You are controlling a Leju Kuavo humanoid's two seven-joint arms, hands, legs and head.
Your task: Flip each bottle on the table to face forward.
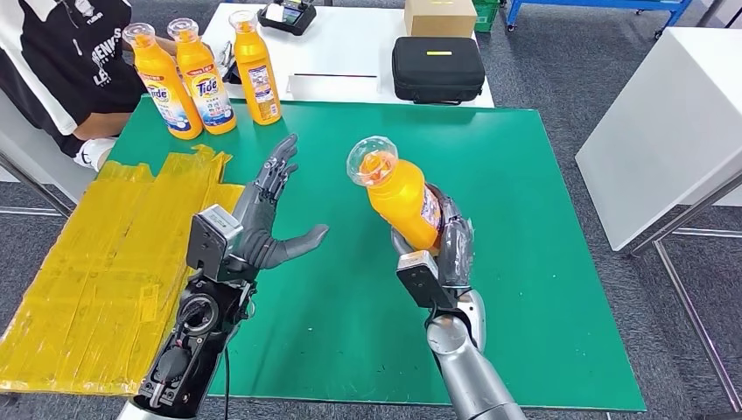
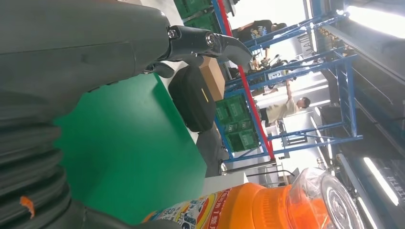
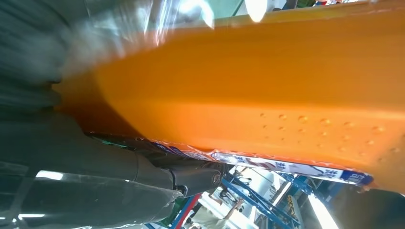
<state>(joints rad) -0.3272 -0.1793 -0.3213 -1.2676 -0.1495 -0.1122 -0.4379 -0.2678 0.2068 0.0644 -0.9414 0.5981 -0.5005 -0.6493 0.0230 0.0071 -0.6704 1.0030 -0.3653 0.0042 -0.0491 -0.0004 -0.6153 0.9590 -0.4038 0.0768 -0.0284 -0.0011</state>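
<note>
You're working over a green tabletop (image 1: 525, 219) with a patch of yellow tape (image 1: 96, 262) at its 9 o'clock side and a white table behind carrying a black case (image 1: 437, 68). Three orange Tide bottles (image 1: 199, 77) stand upright in a row at about 11 o'clock, two showing their front labels; the rightmost seems to show a back label, so it probably still needs turning.

The fourth orange detergent bottle (image 1: 398, 194) is lifted off the mat near centre, tilted with its clear cap (image 1: 371, 161) leaning toward 10 o'clock. The right robot hand (image 1: 451, 245) is clamped around the bottle's lower body; in the right wrist view the orange wall (image 3: 267, 90) presses against the fingers (image 3: 157, 171).

The left robot hand (image 1: 267, 219) hovers just beside it at 9 o'clock, fingers spread, thumb out, holding nothing.

To turn it well, bring the empty left robot hand onto the upper body, take the weight before the right lets go, and rotate until the label faces you. Keep the bottle near vertical; the smooth plastic looks likely to slip.
</note>
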